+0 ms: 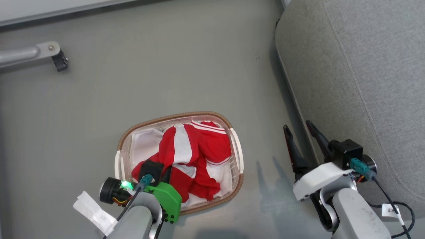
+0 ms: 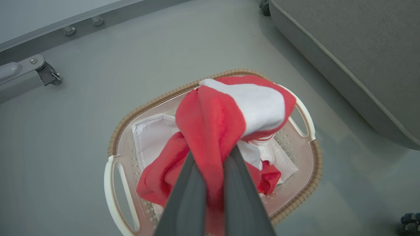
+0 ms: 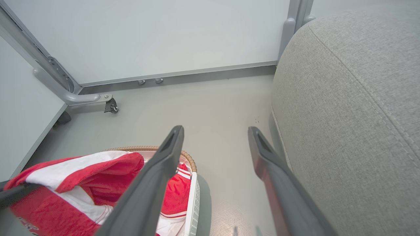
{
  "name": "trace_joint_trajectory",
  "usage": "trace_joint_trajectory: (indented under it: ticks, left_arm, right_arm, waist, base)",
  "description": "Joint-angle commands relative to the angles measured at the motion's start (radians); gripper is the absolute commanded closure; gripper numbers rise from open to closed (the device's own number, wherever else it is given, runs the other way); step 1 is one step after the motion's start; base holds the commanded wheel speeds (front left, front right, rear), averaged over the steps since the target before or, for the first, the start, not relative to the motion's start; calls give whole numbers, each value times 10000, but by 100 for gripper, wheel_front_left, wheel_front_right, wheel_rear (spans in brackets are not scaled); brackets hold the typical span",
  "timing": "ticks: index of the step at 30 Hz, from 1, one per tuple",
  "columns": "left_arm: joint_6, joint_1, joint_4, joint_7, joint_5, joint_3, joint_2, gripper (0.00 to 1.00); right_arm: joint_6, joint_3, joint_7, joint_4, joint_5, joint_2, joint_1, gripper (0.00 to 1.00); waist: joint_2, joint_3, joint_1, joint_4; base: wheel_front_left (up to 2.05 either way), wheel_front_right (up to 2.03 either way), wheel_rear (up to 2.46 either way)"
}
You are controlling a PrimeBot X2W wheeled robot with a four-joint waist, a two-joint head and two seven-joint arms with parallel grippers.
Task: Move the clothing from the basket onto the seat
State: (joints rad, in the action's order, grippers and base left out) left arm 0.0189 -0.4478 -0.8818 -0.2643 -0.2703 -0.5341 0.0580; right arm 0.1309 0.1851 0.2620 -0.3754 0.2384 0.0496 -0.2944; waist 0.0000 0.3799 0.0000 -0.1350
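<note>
The left tool (image 2: 213, 153) is clamping a fold of the clothing (image 2: 213, 121), the rest lying in the basket (image 2: 137, 109) on the floor (image 1: 199, 66). Lifting straight until the fabric clears the basket, then swinging toward the seat (image 1: 358, 66), looks best. The right tool (image 3: 215, 131) is hanging, fingers apart.

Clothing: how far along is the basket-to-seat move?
Done: nothing yet; all the clothing seen is in or over the basket. In hand: the left gripper is shut on a red-and-white fold, held above the rim, the rest trailing inside. Left: carry it to the seat, then fetch whatever red fabric lies in the basket. The right gripper is open and empty, beside the seat.
</note>
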Motion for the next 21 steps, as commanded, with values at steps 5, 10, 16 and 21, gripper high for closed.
trace_joint_trajectory:
  ticks: [5, 10, 16, 21]
  left_arm:
    - [230, 621, 973, -4, 329, 397, 91, 100]
    - [409, 950, 1820, -4, 557, 777, 76, 100]
    - [656, 1227, 2699, -4, 720, 1022, 17, 100]
    - [794, 1282, 3384, -4, 662, 1166, -32, 100]
  right_arm:
    - [-3, -52, 42, -98, 113, 44, 602, 0]
    - [-3, 13, 42, -93, 175, 43, 964, 0]
    - [-3, 2, 42, -104, 167, 41, 1348, 0]
    - [-3, 75, 44, -88, 167, 41, 1585, 0]
  waist:
    - [0, -1494, 0, 475]
    - [0, -2119, 0, 576]
    - [0, -2783, 0, 659]
    - [0, -3193, 0, 674]
  base:
    - [0, 0, 0]
    - [0, 0, 0]
    - [0, 0, 0]
    - [0, 0, 0]
